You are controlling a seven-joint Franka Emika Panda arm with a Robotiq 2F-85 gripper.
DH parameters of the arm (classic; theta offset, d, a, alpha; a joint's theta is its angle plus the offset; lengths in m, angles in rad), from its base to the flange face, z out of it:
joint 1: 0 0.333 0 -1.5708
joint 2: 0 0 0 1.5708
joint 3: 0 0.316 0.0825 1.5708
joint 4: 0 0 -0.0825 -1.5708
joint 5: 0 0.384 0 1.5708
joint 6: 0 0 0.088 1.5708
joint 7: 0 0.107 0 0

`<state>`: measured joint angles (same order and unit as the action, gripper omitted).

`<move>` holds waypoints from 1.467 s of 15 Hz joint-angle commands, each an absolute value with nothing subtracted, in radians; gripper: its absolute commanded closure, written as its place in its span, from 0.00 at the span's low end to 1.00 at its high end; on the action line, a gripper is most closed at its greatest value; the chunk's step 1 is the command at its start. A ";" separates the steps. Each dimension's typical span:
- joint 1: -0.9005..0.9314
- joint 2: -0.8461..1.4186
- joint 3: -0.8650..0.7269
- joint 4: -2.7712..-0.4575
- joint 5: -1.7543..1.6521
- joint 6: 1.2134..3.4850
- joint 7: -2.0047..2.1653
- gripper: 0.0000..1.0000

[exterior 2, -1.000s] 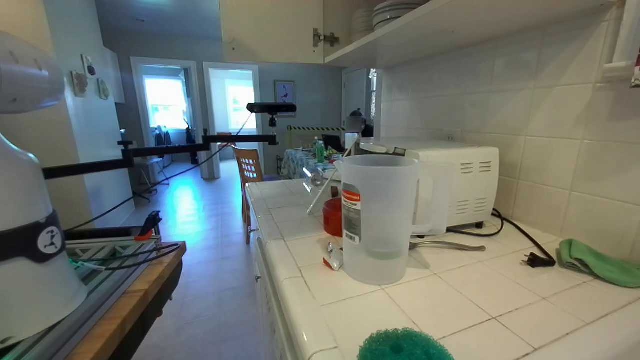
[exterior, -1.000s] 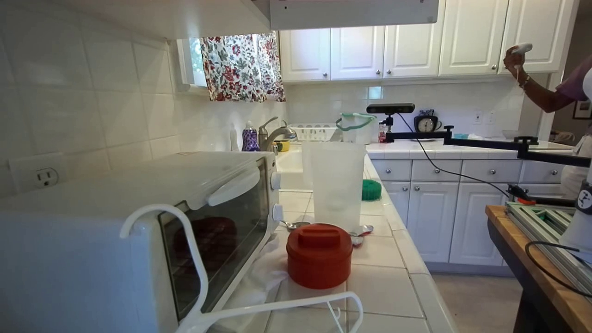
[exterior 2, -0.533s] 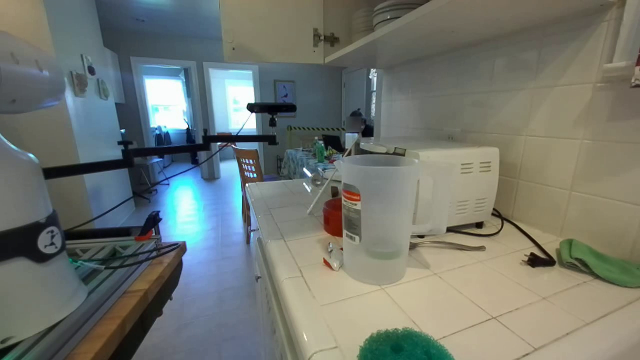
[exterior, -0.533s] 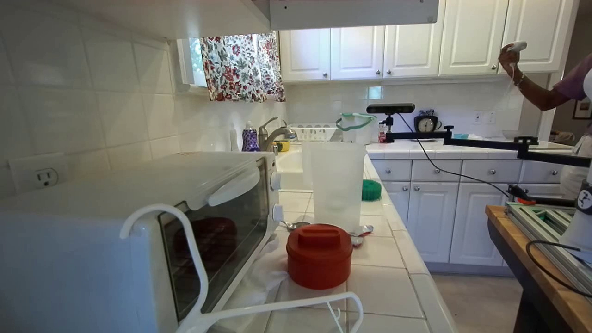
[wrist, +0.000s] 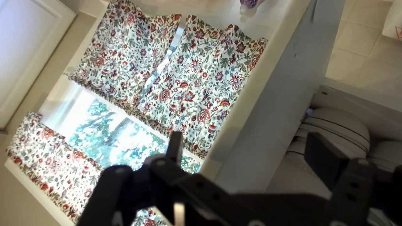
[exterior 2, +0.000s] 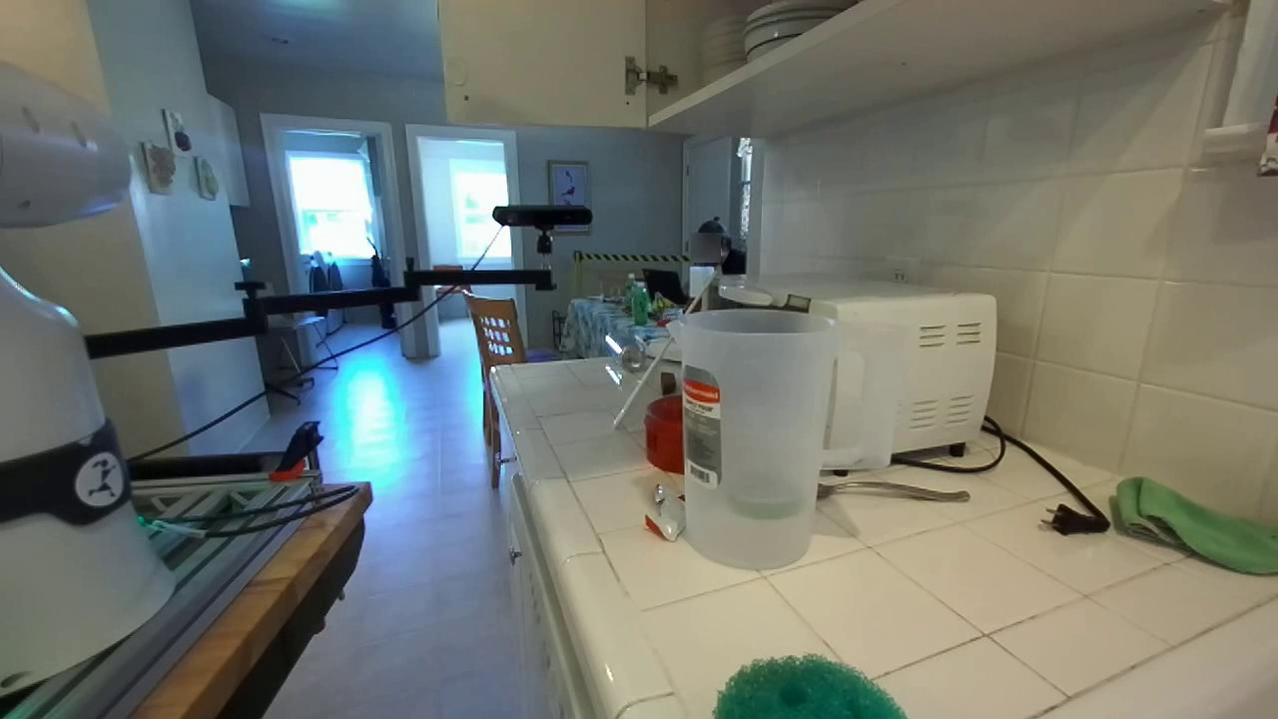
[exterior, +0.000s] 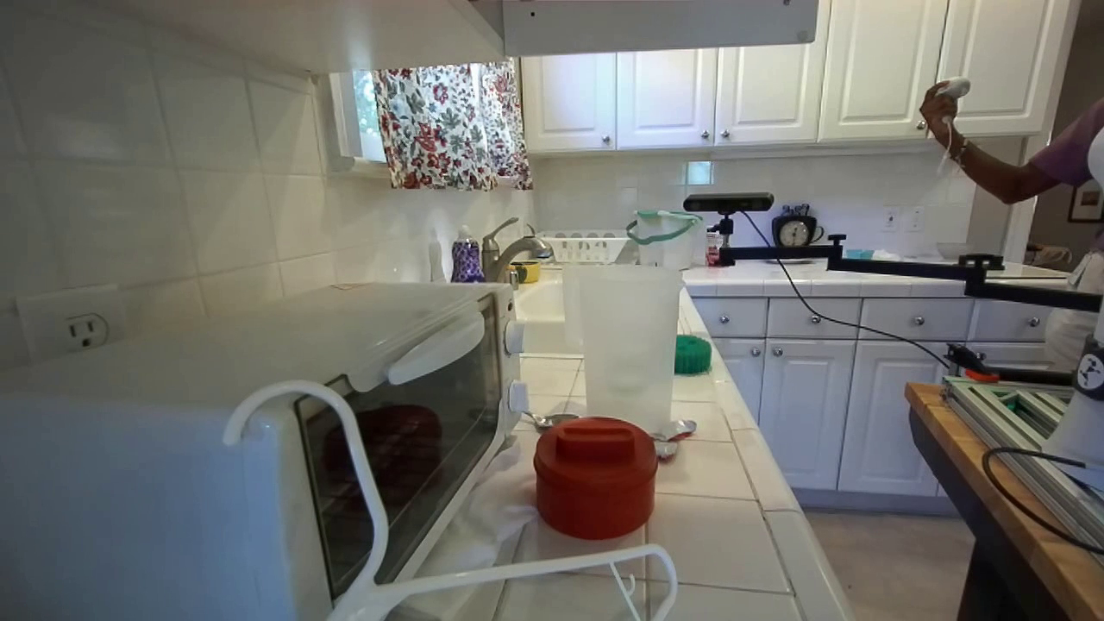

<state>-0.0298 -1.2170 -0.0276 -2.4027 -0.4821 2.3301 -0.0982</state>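
The claw point(wrist: 243, 142) gapes wide with nothing held, facing flowered curtains point(wrist: 201, 78) and a cupboard point(exterior 2: 919, 60) where plates point(wrist: 348, 128) sit stacked together, presumably to save room.

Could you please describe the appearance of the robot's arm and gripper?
The arm is white, smooth and rounded; its lower part carries a black band with a pale round emblem. A black cable lies beside it. The gripper is black, with jointed links and flat, blocky fingertips.
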 commanded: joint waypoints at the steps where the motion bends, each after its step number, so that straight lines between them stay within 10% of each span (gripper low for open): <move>1: -0.009 -1.203 -0.065 -2.402 -0.461 2.403 -0.179 0.00; 14: 0.040 -1.116 -0.139 -2.421 -0.387 2.618 -0.263 0.16; 22: 0.058 -1.107 -0.147 -2.430 -0.335 2.653 -0.281 0.73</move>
<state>0.0365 -1.1166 -0.1351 -2.4216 -0.3665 2.6184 -0.2243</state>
